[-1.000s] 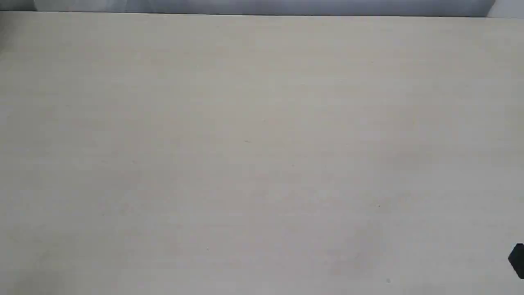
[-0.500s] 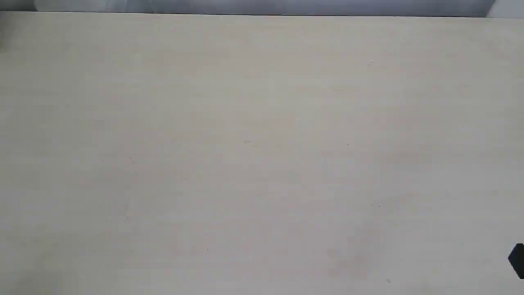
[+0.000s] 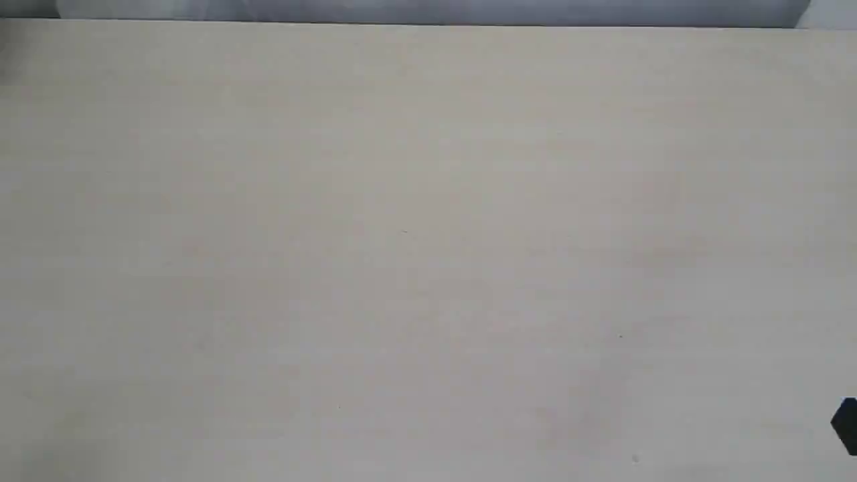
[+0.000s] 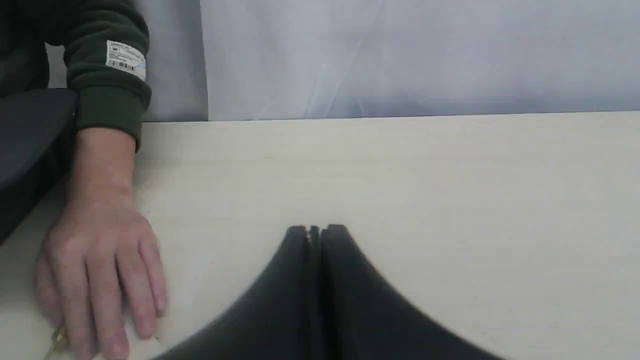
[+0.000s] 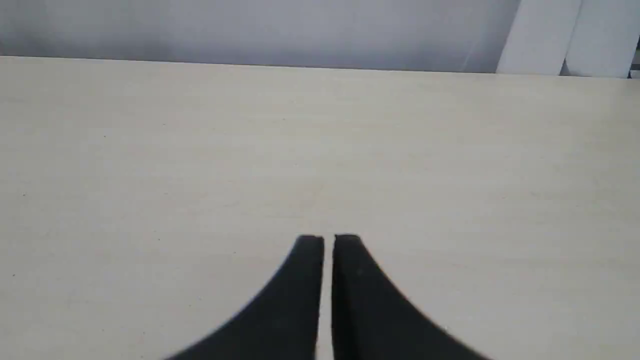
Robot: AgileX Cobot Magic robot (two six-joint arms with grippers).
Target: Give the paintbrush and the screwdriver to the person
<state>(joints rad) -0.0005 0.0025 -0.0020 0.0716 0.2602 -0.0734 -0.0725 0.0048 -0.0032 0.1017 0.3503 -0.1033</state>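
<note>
- Left end effector [image 4: 315, 231]: its two black fingers [image 4: 295, 255] are pressed together, leaving only a hairline seam at the tips. It grips nothing and points across the surface [image 4: 450, 200] toward its far edge.
- Right end effector [image 5: 329, 240]: its black fingers [image 5: 307, 260] are nearly together, with a thin slit running their length. It grips nothing and points the same way.

**Cream, dark green and black**

The table [image 3: 428, 234] is pale cream with a faint wood grain. The backdrop [image 4: 400, 55] is whitish grey. The person [image 4: 95, 260] has light skin and a dark green sleeve [image 4: 107, 100] with a white label [image 4: 125, 60] printed with a dark barcode. A gold-orange glint [image 4: 59, 340] shows under the fingers. The left gripper [image 4: 314, 230] and right gripper [image 5: 328, 239] are black.
</note>
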